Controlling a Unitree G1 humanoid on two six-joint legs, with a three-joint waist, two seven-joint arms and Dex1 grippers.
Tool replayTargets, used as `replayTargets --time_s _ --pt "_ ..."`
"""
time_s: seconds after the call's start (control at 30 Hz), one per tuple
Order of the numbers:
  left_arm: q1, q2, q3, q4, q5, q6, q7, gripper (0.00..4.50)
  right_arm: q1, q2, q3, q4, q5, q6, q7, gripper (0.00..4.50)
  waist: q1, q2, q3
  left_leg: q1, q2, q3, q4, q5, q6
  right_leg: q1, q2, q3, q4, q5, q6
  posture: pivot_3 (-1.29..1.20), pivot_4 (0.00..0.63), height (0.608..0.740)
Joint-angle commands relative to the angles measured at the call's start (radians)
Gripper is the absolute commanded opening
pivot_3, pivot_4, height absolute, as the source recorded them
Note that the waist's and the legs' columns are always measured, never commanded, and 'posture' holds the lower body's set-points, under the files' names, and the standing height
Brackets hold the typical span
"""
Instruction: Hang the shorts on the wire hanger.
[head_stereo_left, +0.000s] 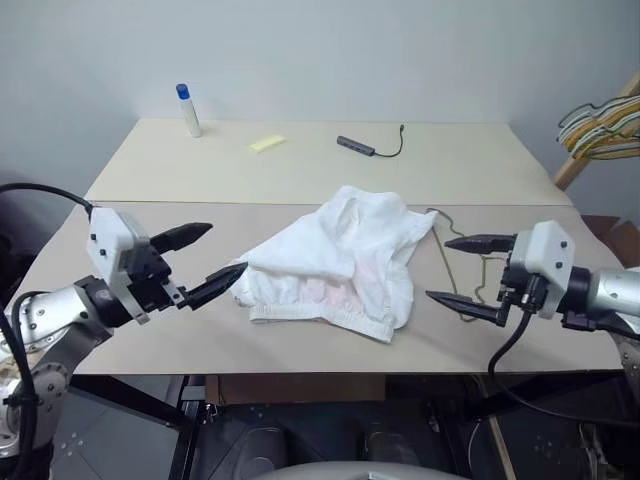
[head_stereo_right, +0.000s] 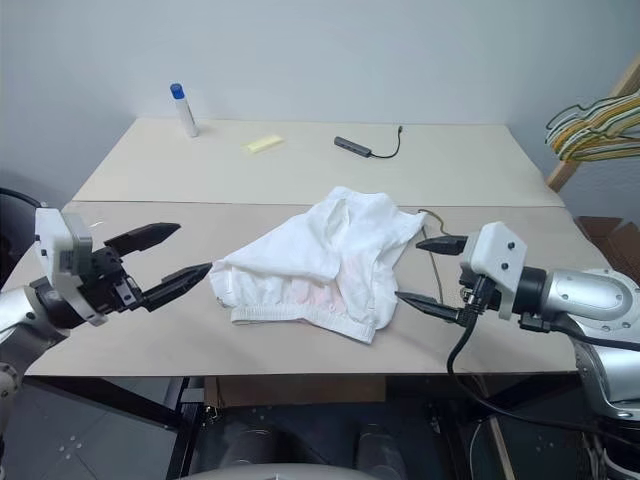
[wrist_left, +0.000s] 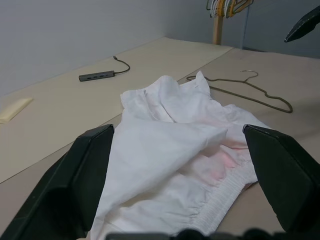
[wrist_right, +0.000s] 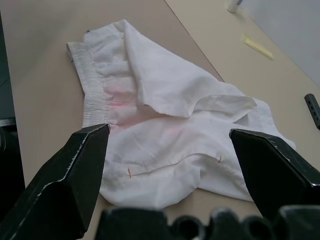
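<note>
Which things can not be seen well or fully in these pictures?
- Hanger: in the left wrist view, the shorts cover its near end; in the head views, the right hand crosses it.
- Yellow item: too small to identify in the head views.
- Bunch of hangers on the stand: cut off by the right edge of the head views.
- Bottle: label too small to read.

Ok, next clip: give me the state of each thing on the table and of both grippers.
shorts: crumpled on the table, not hung, partly covering the hanger
wire hanger: flat on the table, empty
left gripper: open, beside the shorts, holding nothing
right gripper: open, over the hanger, holding nothing
glue stick: upright, capped
cable adapter: lying loose
</note>
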Motion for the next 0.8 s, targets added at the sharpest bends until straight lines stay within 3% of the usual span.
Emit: replayTargets --time_s 0.03,0.27,0.53,0.8 --pt "-0.015 0.006 0.028 -0.015 -0.021 -0.006 0.008 4.5 -0.015 0.004 -0.014 -0.014 0.01 -0.01 -0.006 4.47 0.0 0.0 0.0 0.0 0.0 0.0 0.0 0.0 0.0 0.0 0.0 0.0 0.0 0.0 0.0 0.12 0.0 0.74" --pt "-0.035 0.011 0.017 -0.009 -0.027 0.003 0.012 4.5 0.018 0.007 0.038 -0.058 -0.065 -0.039 -0.028 4.47 0.0 0.0 0.0 0.0 0.0 0.0 0.0 0.0 0.0 0.0 0.0 0.0 0.0 0.0 0.0 0.11 0.0 0.74" --pt "-0.049 -0.006 -0.012 -0.016 -0.018 -0.011 0.024 4.5 -0.033 0.003 0.333 -0.061 -0.335 0.008 -0.095 4.47 -0.002 0.0 0.0 0.0 0.0 0.0 0.0 0.0 -0.001 0.0 0.0 0.0 0.001 0.0 0.0 0.11 0.0 0.74" --pt "-0.054 -0.021 -0.028 -0.012 -0.014 -0.014 0.029 4.5 -0.185 0.131 0.601 0.027 -0.539 0.187 -0.172 4.47 -0.003 -0.001 -0.001 0.0 0.0 0.0 0.0 0.001 -0.001 -0.001 0.0 0.0 0.001 0.0 0.0 0.1 0.0 0.74"
